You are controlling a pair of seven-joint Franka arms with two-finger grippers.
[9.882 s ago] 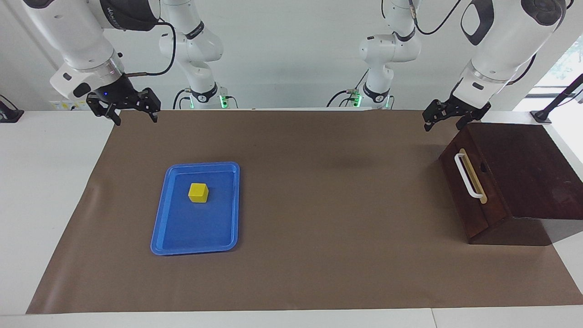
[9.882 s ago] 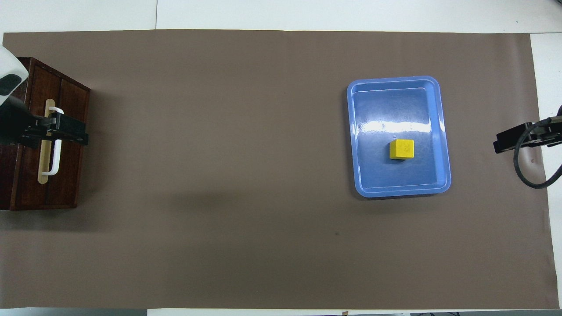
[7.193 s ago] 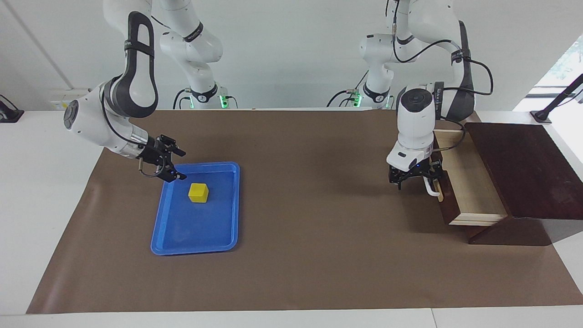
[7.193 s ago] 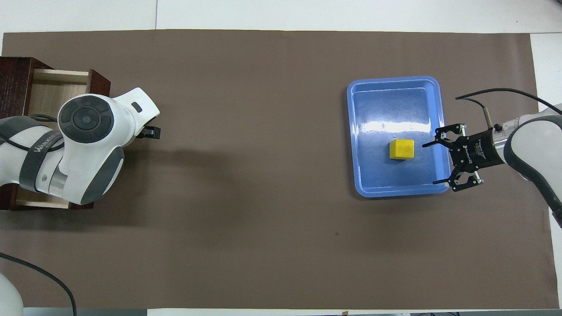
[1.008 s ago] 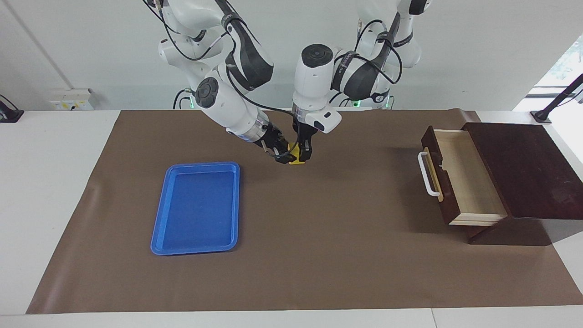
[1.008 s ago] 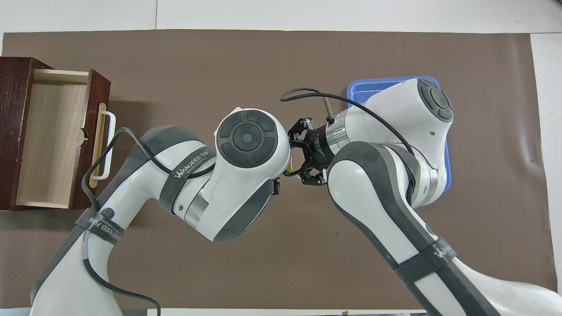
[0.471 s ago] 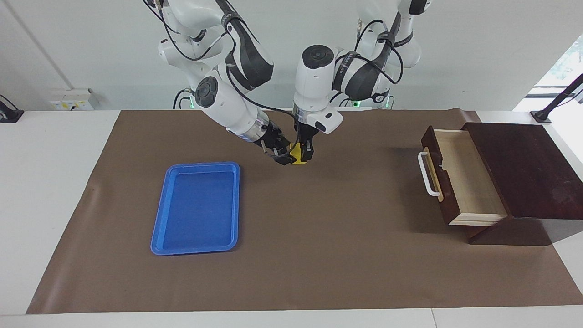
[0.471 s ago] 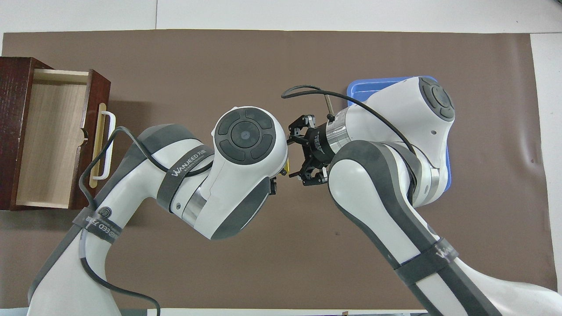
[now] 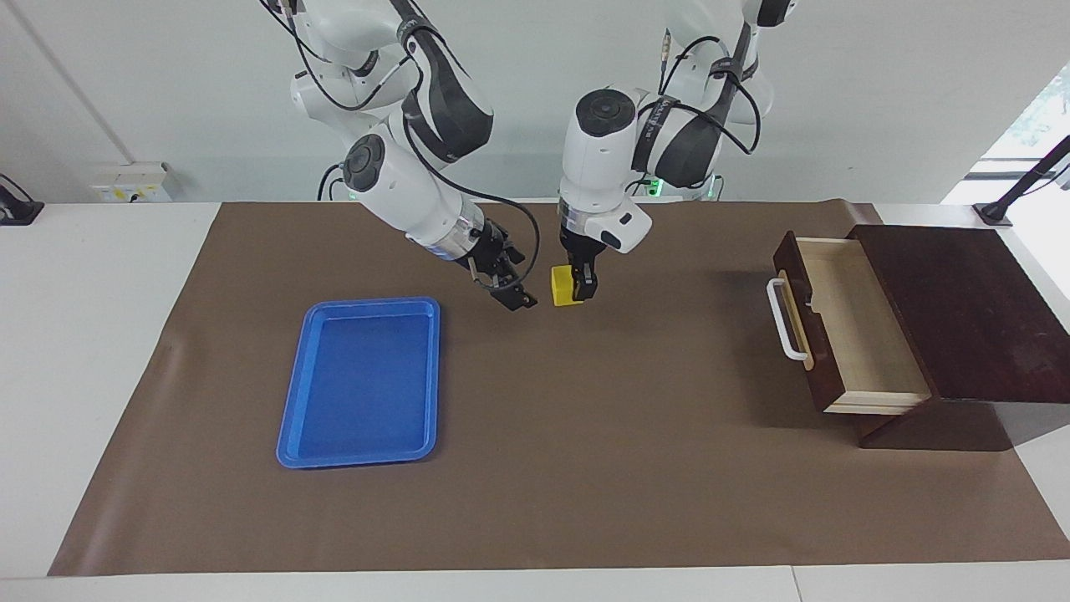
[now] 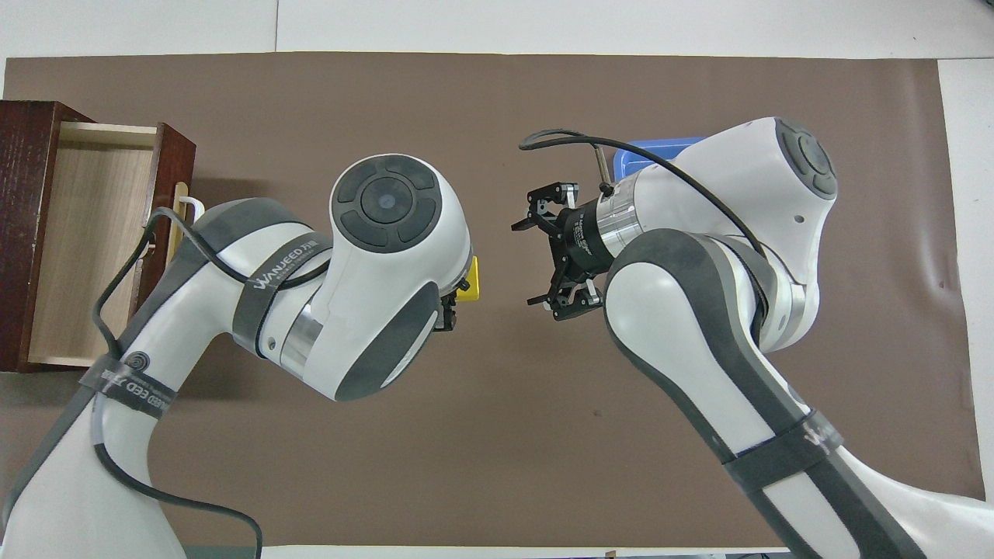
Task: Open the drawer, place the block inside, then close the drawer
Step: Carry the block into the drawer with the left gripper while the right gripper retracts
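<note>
A: How are the arms posing?

B: The left gripper (image 9: pixel 583 287) is pointing straight down in the upper middle of the facing view, its jaws pinching the small bright yellow cube (image 9: pixel 564 287) above the brown-covered desk (image 9: pixel 585 468). The right gripper (image 9: pixel 506 284) is angling down just beside it, jaws spread and holding nothing.

A: And the cube?

B: It is hanging level and clear of the right gripper. Half a second ago both grippers were meeting on it; now a gap is showing. The flat blue plastic tray (image 9: pixel 361 380) is lying at lower left, and the dark brown wooden drawer with a white bar handle (image 9: pixel 823 322) is standing pulled open at the right edge.
</note>
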